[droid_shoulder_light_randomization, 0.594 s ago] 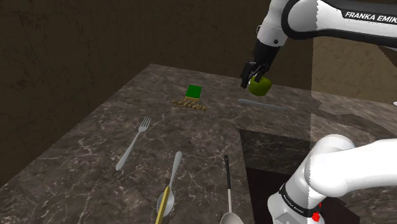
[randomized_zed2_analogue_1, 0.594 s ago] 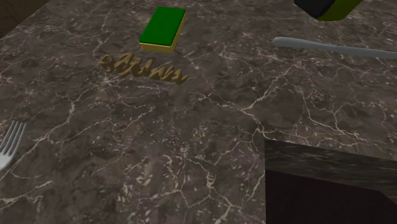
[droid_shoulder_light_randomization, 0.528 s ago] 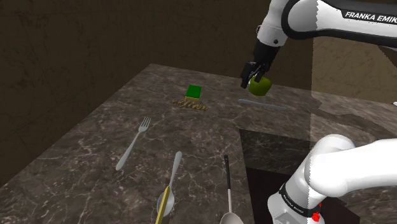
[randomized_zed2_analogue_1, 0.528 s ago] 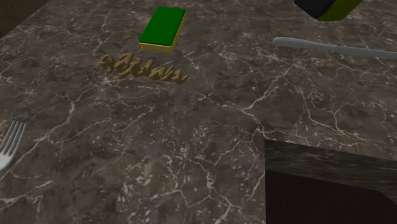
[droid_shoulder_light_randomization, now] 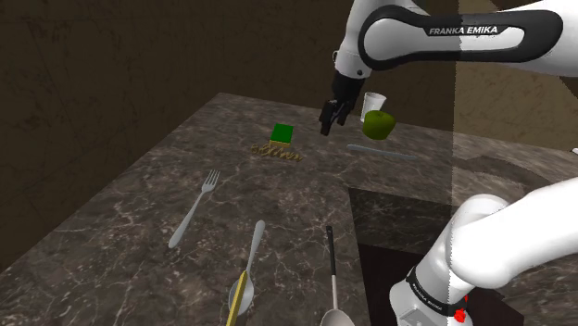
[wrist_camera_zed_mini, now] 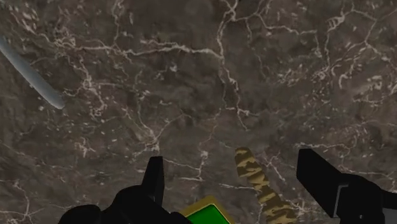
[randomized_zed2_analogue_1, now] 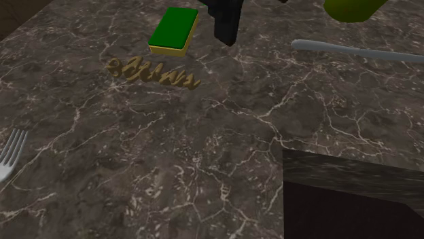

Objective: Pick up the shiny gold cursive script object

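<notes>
Gold lettering (randomized_zed2_analogue_1: pixel 153 72) lies on the bench (randomized_zed2_analogue_1: pixel 204 170) beside a green block (randomized_zed2_analogue_1: pixel 174 28). Tool (wrist_camera_zed_mini: pixel 230 159) hangs near the block, released and empty.

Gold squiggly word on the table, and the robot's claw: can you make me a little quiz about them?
1. True or false: the claw is gripping the gold word.
2. What colour is the top of the block lying beside the gold word? A) red B) green C) blue
3. Fill in: in the wrist view, the claw's two fingers are ___ (open or shut).

Key:
1. False. The claw holds nothing.
2. B, green.
3. Open. The fingers stand apart.
</notes>
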You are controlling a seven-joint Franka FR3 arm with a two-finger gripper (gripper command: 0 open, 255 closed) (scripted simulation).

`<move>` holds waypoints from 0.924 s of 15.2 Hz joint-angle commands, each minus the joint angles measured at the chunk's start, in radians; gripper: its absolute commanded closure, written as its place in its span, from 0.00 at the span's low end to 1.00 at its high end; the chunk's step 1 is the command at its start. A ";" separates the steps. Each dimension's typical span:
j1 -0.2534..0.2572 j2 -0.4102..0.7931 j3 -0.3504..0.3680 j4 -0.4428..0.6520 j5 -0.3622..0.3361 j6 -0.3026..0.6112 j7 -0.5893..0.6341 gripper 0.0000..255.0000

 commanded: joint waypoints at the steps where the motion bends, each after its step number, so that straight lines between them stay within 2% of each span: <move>1: 0.016 0.082 0.000 0.041 0.006 0.031 -0.035 0.00; 11: 0.084 0.444 0.033 0.247 0.035 0.132 -0.189 0.00; 14: 0.084 0.453 0.033 0.216 0.034 0.171 -0.188 0.00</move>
